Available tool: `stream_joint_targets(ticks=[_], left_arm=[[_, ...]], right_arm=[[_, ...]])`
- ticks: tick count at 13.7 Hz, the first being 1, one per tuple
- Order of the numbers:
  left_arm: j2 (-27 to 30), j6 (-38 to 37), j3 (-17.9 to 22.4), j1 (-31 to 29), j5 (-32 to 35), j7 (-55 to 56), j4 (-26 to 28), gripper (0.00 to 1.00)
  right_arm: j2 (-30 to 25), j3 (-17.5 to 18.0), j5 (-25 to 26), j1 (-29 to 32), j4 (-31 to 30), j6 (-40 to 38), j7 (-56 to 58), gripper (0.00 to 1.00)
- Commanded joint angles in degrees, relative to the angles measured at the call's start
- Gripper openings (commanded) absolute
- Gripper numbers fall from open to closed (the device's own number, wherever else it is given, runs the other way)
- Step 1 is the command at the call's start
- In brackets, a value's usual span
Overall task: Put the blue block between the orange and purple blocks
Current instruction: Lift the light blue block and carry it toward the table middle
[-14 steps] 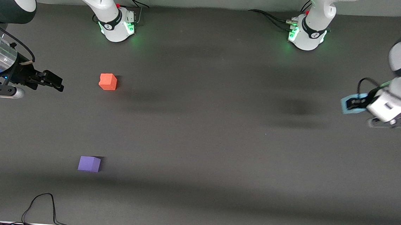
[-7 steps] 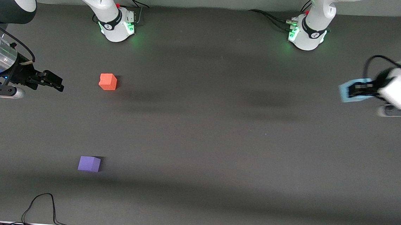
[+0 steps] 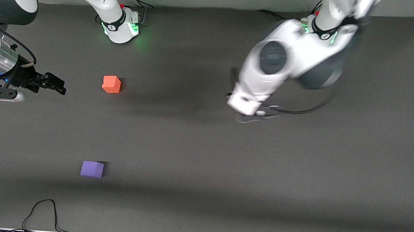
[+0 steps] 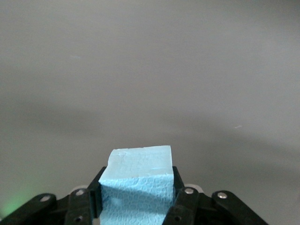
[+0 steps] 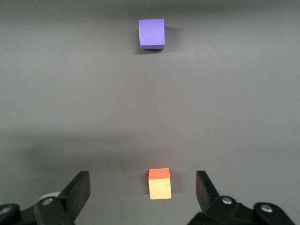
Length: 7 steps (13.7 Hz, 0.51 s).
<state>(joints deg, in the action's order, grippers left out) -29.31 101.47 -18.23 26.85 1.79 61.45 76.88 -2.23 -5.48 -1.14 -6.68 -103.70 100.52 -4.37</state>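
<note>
Your right gripper waits, fingers spread, toward the right arm's end, beside the orange block; the purple block lies nearer the camera. Your left gripper is over mid-table, clamped on the blue block. You're mid-carry, so next bring it down into the gap between those two.

Table — orange block, purple block.

I am looking at a robotics lab bench, not a home or shop. A dark grey mat covers the whole table, two white arm bases with green status lights are bolted along its edge, black cables trail off it, and the only objects are plain foam cubes, an orange block and a purple block.
</note>
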Motion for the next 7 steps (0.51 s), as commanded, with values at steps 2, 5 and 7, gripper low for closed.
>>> stream_joint_targets(ticks=[2,5,7], left_arm=[[-17.8,3.4,1.8,9.3,4.3,8.5,-18.4,0.50],[-23.9,12.1,8.1,17.4,4.9,13.4,-19.7,0.51],[-28.5,13.0,12.0,21.7,4.9,14.1,-22.9,0.51]], right_arm=[[-0.3,-0.3,0.3,-0.4,-0.5,0.8,0.9,1.00],[0.3,-0.3,0.2,-0.4,-0.5,0.8,0.9,1.00],[0.4,-0.3,0.1,-0.4,-0.5,0.8,0.9,1.00]])
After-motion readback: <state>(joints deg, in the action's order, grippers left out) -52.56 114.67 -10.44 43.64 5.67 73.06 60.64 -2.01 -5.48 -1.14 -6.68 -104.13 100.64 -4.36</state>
